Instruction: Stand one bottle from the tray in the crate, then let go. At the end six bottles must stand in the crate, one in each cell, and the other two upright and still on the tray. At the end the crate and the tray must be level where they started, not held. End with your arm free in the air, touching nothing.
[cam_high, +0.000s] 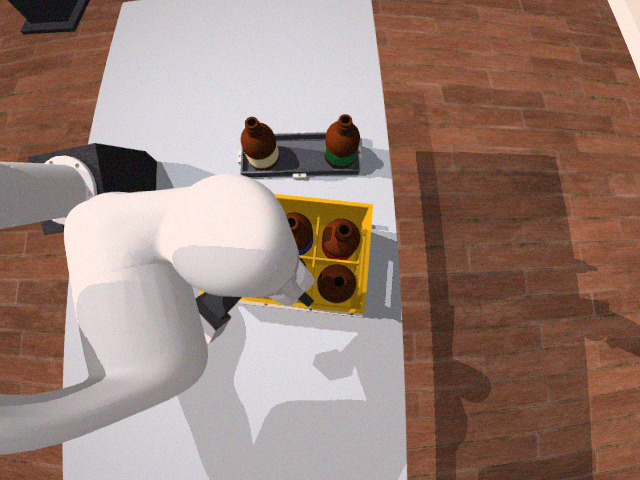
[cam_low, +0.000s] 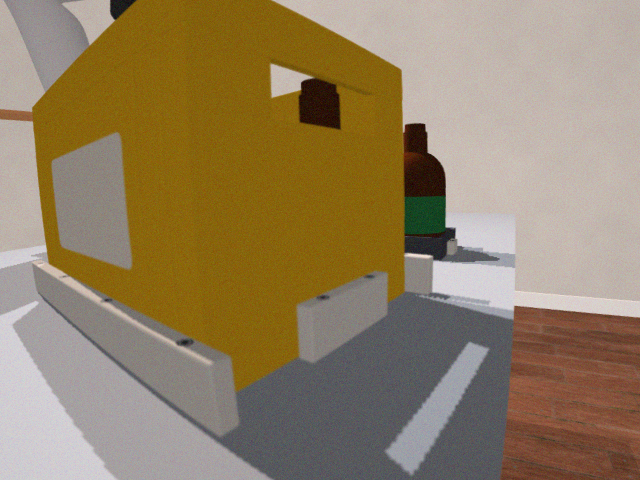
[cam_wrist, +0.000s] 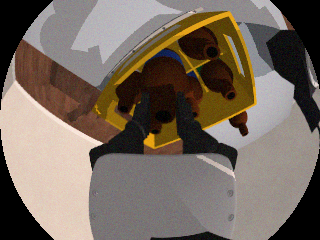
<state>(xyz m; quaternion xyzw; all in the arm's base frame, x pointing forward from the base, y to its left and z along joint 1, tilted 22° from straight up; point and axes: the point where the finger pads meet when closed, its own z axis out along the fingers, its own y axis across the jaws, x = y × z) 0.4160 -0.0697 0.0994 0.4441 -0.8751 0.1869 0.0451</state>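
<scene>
The jaws are clamped on the neck of a brown bottle, which hangs in or just above a cell of the yellow crate directly below them. Lower it straight, keeping clear of the dividers and neighbouring bottles, and release only once it stands firmly on its base.

Top view looks straight down from high; exterior sits low, very near the yellow crate; wrist looks down past the fingers. All share the crate.
</scene>
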